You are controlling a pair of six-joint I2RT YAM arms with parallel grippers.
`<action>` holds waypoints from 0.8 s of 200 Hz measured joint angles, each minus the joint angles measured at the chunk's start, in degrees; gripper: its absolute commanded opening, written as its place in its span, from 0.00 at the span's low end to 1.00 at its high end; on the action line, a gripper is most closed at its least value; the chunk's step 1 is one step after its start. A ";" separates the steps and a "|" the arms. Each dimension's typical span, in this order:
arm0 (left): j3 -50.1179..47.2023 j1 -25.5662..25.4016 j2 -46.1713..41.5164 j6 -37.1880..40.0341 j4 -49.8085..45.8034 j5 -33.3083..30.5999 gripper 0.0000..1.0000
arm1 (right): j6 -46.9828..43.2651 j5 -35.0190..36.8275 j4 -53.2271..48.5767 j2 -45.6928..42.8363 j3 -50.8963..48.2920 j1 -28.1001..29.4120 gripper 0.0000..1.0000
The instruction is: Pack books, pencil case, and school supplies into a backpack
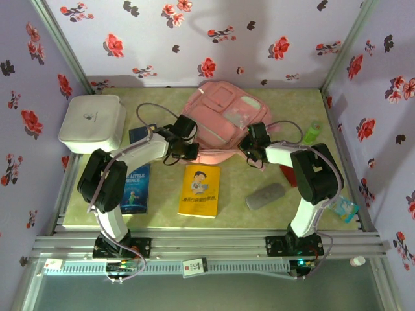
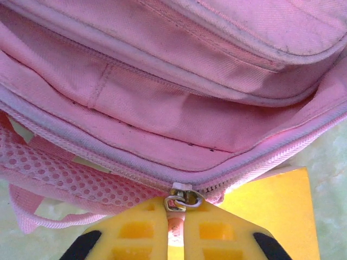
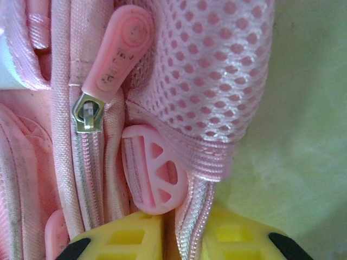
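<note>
Both arms bend at raised elbows near the desk's (image 1: 237,217) front edge and reach inward to the backpack (image 1: 224,116), which lies flat at the middle of the far edge. The left end effector (image 2: 174,230) is closed on a pink zip pull (image 2: 174,223) that hangs from a metal slider (image 2: 181,199) at the bag's near rim. Its yellow latticed fingers (image 2: 135,233) pinch the pull from both sides. The right end effector (image 3: 187,235) grips the ribbed trim (image 3: 190,211) under a mesh side panel (image 3: 217,70), beside a pink plastic buckle (image 3: 154,173).

Between the arms, near the front edge, lies the yellow book (image 1: 200,190). The blue book (image 1: 135,188) lies toward the front left corner, partly under the left arm. The navy book (image 1: 138,135) peeks out beside the white rounded box (image 1: 93,123) at the far left corner. The soft grey pencil case (image 1: 266,195) lies just beside the right arm. A small green object (image 1: 313,131) sits at the right edge.
</note>
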 measured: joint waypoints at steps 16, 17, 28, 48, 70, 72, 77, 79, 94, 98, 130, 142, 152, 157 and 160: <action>0.00 0.07 0.00 0.24 -0.24 -1.18 0.03 | -0.22 0.09 -0.04 0.00 0.00 -0.02 0.20; 0.00 0.07 0.00 0.26 -0.26 -1.25 0.03 | -0.24 0.11 -0.04 0.00 0.00 0.00 0.20; 0.00 0.44 -0.02 0.57 -0.50 -1.92 0.03 | -0.61 0.31 -0.11 0.00 0.00 0.00 0.20; -0.04 2.10 -0.09 1.66 -0.74 -2.38 0.03 | -1.22 0.68 -0.48 0.07 0.17 -0.02 0.20; -0.07 4.68 -0.07 3.13 -0.83 -2.36 0.02 | -2.14 0.87 -1.18 1.01 1.27 -0.02 0.20; -0.07 4.87 -0.07 3.21 -0.81 -2.34 0.02 | -2.21 0.87 -1.16 1.14 1.38 -0.02 0.20; -0.07 5.22 0.00 3.56 -0.76 -2.34 0.02 | -2.49 0.87 -1.22 1.46 1.75 -0.02 0.20; -0.07 5.40 0.02 3.69 -0.72 -2.34 0.01 | -2.54 0.87 -1.22 1.57 1.88 -0.02 0.20; -0.04 5.95 0.55 4.66 -0.55 -2.27 0.00 | -3.45 0.87 -1.29 2.58 2.97 -0.07 0.21; -0.04 5.99 0.72 4.76 -0.55 -2.21 0.00 | -3.61 0.87 -1.29 2.78 3.21 -0.13 0.21; -0.04 5.84 1.11 5.01 0.26 0.31 0.00 | -6.21 0.55 -1.29 4.79 5.44 -1.53 0.25; -0.04 5.22 1.11 4.76 0.68 1.31 0.00 | -7.28 -0.37 -1.31 5.73 6.36 -2.49 0.27; -0.04 4.42 1.11 4.35 0.98 1.75 0.00 | -8.20 -1.31 -1.40 6.12 7.02 -3.26 0.28; -0.04 3.87 1.11 4.00 1.14 1.99 0.00 | -8.63 -1.60 -1.53 6.25 7.39 -3.63 0.30; -0.04 3.58 1.11 3.89 1.18 2.12 0.00 | -8.90 -1.64 -1.60 6.34 7.58 -3.85 0.31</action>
